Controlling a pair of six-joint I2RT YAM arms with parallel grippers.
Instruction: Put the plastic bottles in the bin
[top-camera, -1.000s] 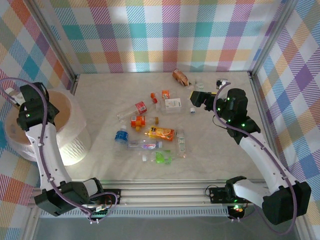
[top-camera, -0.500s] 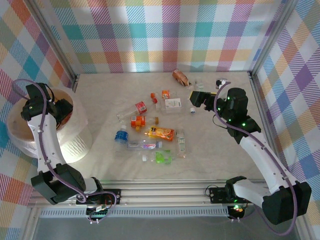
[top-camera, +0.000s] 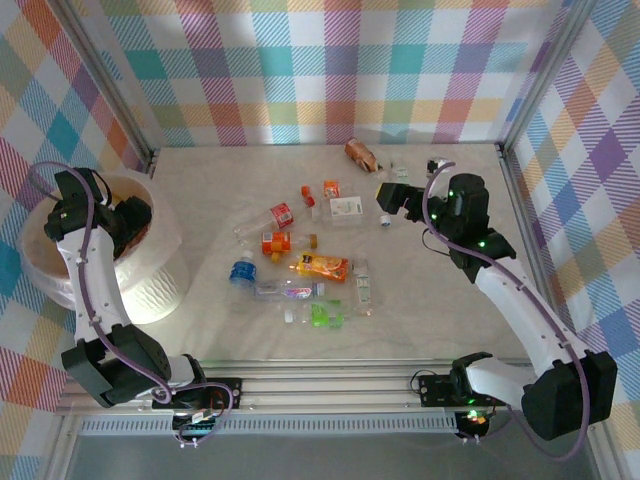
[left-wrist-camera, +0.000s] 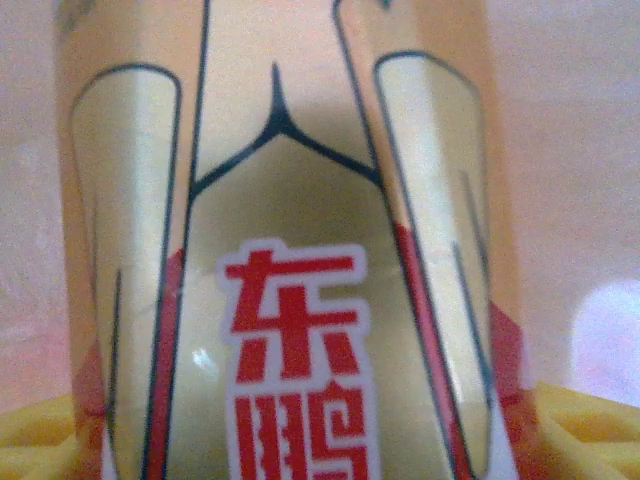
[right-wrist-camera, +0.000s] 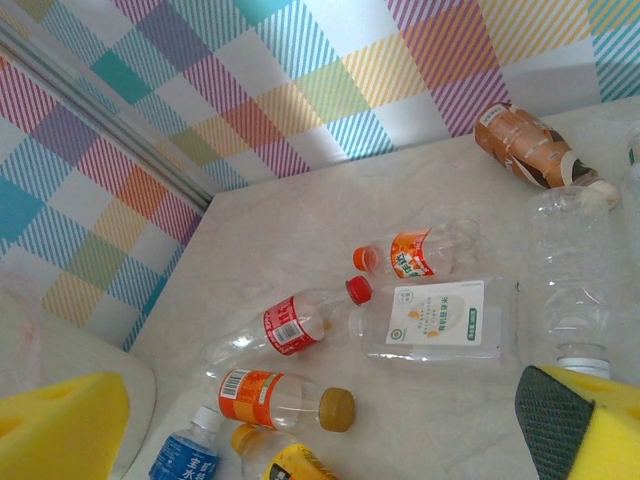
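Several plastic bottles lie in the middle of the table: a red-labelled one (top-camera: 280, 213) (right-wrist-camera: 285, 325), an orange-labelled one (top-camera: 275, 241) (right-wrist-camera: 262, 397), a white-labelled clear one (top-camera: 347, 207) (right-wrist-camera: 436, 317), a blue one (top-camera: 241, 270) and a brown one (top-camera: 360, 153) (right-wrist-camera: 520, 145). My left gripper (top-camera: 128, 215) hangs over the inside of the white ribbed bin (top-camera: 150, 290). A bottle with an orange-yellow label and red characters (left-wrist-camera: 290, 250) stands between its yellow pads (left-wrist-camera: 40, 440); contact is unclear. My right gripper (top-camera: 392, 197) (right-wrist-camera: 320, 440) is open, empty, above the table's right side.
The plaid walls and metal frame posts (top-camera: 105, 80) close off the table on three sides. A green bottle (top-camera: 325, 315) and a clear one (top-camera: 290, 289) lie nearest the front rail. A large clear bottle (right-wrist-camera: 570, 280) lies just ahead of my right fingers.
My left arm has swung from the bin's far left rim to above its inside, carrying the labelled bottle. The right gripper has shifted slightly left. The table's bottles have not moved.
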